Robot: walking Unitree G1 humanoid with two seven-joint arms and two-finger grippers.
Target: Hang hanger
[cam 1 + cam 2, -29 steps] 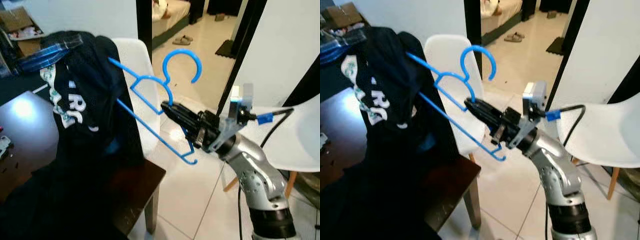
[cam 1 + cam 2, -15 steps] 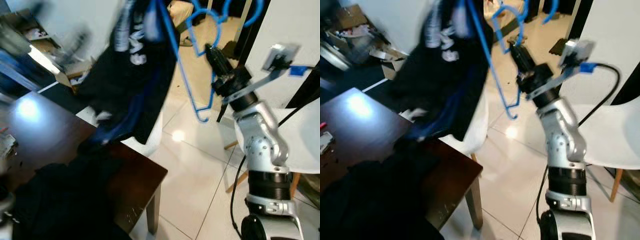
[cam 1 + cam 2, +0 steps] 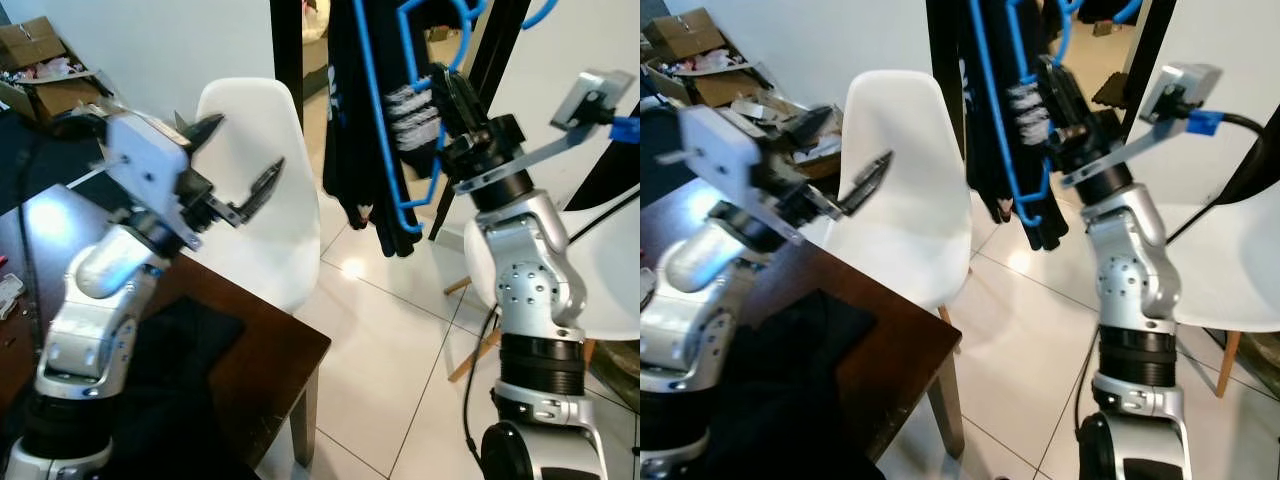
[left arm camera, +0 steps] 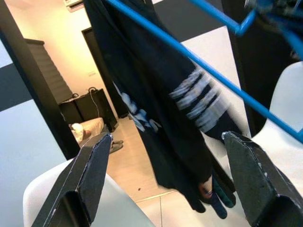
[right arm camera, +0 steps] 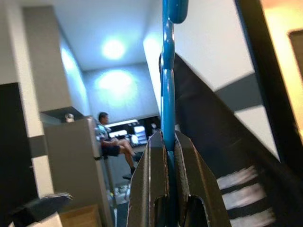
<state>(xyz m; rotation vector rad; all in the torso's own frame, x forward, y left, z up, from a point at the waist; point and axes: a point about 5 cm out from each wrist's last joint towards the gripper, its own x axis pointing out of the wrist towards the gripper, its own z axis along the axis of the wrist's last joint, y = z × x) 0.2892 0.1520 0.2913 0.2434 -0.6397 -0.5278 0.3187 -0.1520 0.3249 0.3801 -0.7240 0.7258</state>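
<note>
The hanger [image 3: 385, 130] with the dark shirt [image 3: 365, 110] on it is held high by the right gripper [image 3: 452, 92], in front of the dark doorway and above the floor between the two white chairs. Its hook goes out of the picture at the top, so the rail or other place for it cannot be seen. For this step, the hanger should probably be kept upright and lifted until the hook passes over its support, then lowered gently; the grip should be opened only when the weight is carried. The swinging shirt could pull the frame sideways. The right fingers [image 5: 151, 189] are clenched on the blue bar. The left gripper [image 3: 232, 170] is raised over the table [image 3: 290, 350], its fingers [image 4: 90, 170] spread wide and holding nothing.
</note>
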